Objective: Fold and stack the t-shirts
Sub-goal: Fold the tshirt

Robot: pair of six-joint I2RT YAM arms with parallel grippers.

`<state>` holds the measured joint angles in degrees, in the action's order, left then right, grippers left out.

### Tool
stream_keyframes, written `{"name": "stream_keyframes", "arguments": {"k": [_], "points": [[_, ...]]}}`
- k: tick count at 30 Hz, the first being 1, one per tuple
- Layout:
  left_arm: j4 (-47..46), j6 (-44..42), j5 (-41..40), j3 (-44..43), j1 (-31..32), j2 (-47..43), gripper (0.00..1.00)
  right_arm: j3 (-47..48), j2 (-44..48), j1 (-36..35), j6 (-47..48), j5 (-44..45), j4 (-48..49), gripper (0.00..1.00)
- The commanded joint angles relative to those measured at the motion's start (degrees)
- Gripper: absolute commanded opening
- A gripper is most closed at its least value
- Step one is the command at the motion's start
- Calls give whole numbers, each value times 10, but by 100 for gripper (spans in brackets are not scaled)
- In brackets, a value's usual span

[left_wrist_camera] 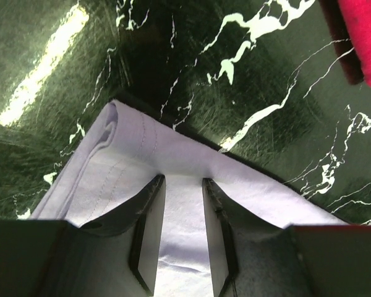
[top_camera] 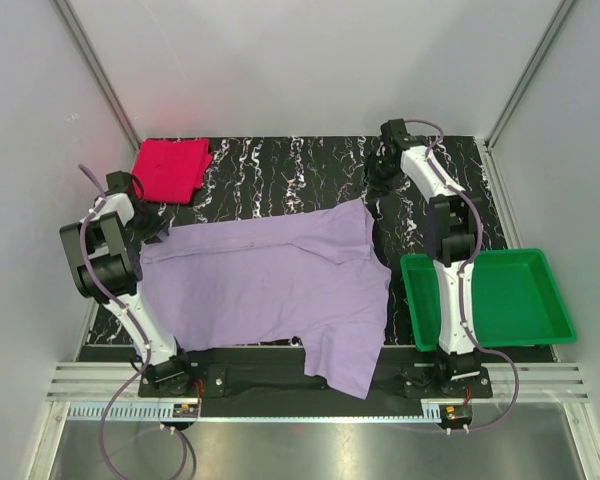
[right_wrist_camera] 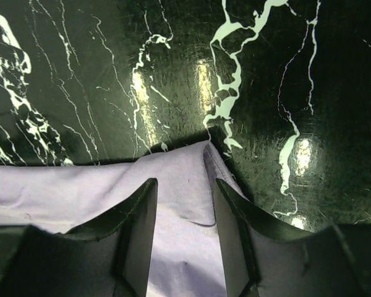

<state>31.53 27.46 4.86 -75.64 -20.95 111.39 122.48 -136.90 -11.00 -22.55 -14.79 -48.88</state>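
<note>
The pale lavender t-shirt (top_camera: 265, 285) lies spread across the black marble table, its lower part hanging over the near edge. My left gripper (top_camera: 152, 234) is over its far left corner (left_wrist_camera: 120, 133). The fingers (left_wrist_camera: 149, 229) are apart with cloth lying flat between them. My right gripper (top_camera: 377, 182) is over the far right corner (right_wrist_camera: 201, 158). It is also open, with fingers (right_wrist_camera: 139, 229) on either side of the cloth. The pink-red t-shirt (top_camera: 170, 167) lies as a folded square at the far left; its edge shows in the left wrist view (left_wrist_camera: 365, 34).
A green plastic tray (top_camera: 540, 320) stands at the right, beside the right arm's base. Bare black marble table (top_camera: 280, 165) lies between the folded pink-red shirt and the right gripper. Grey walls close in the table on three sides.
</note>
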Motion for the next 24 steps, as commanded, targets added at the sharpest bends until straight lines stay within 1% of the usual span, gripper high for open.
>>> {"name": "stream_keyframes", "arguments": {"k": [1,6,8,13,21,24], "points": [[-14,-6,13,-22,-1,8,35,22,-11,2,0,-21,5,48],[-11,-11,7,-25,-1,18,35,17,-20,3,-5,-27,4,44],[-11,-12,6,-27,-1,21,35,1,-15,3,-5,-24,11,43],[-9,-12,5,-31,-2,26,35,-14,-14,4,-6,-31,19,38],[-4,-15,1,-32,-3,25,36,-41,-3,4,-5,-32,29,35],[-5,-14,1,-31,-3,25,36,-46,2,4,-6,-31,29,23]]}}
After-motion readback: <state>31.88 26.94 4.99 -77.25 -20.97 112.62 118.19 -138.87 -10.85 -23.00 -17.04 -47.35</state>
